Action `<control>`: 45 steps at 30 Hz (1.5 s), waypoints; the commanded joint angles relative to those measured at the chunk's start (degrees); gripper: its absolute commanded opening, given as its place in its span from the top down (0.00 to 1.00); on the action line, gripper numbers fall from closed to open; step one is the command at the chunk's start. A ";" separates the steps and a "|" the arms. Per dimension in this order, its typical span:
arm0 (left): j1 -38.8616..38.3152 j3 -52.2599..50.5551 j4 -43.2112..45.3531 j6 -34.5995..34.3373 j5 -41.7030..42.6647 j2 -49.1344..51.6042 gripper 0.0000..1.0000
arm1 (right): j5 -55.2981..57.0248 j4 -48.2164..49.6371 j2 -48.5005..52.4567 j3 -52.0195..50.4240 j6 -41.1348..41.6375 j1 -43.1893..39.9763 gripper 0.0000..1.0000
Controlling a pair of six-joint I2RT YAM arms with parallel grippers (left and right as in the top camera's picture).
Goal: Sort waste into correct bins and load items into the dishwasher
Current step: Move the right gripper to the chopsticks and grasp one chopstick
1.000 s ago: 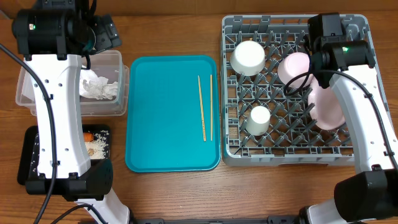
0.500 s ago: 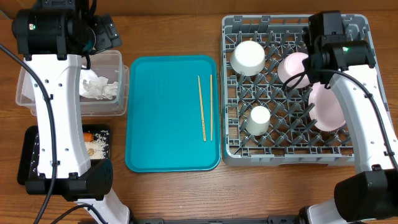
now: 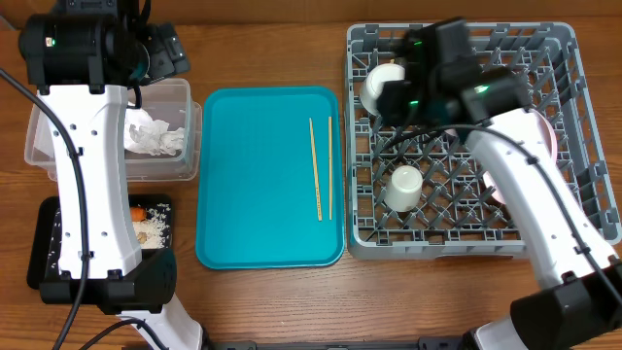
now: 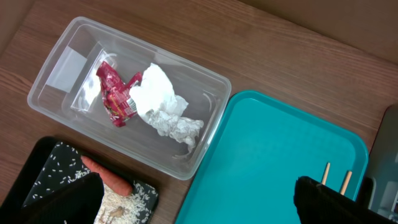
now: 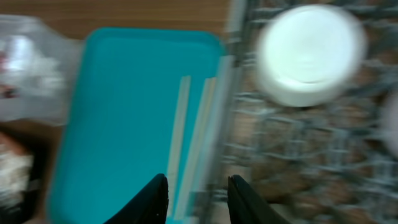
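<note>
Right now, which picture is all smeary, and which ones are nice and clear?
Right wrist view: smeared all over, so the chopsticks, teal tray and white bowl have fuzzy edges. Left wrist view: sharp, every crease in the red wrapper and crumpled paper shows. Overhead view: clear and evenly lit, only the right arm is a little blurry.

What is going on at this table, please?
The wrapper and paper lie in the clear tub, the carrot and scraps in the black tray. A bowl and cup sit in the dish rack. The chopsticks lie on the teal tray; the right hand hangs open and empty over the rack's left side. The left hand is open too.
</note>
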 commanded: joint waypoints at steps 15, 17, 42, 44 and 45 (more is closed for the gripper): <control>0.02 0.44 0.09 -0.98 0.22 -1.75 0.00 | 22.25 10.34 17.88 1.86 11.69 23.89 0.65; 0.02 0.44 0.09 -0.98 0.24 -1.75 0.00 | 22.27 10.91 20.00 1.86 12.61 23.87 0.65; 0.02 0.44 0.07 -0.98 0.24 -1.75 0.00 | 24.61 11.37 26.73 1.84 14.69 21.57 0.61; 0.02 0.44 0.09 -0.98 0.24 -1.75 0.00 | 24.55 11.32 26.73 1.84 14.78 21.33 0.61; 0.02 0.44 0.09 -0.98 0.24 -1.75 0.00 | 24.57 11.30 26.73 1.81 14.93 21.16 0.61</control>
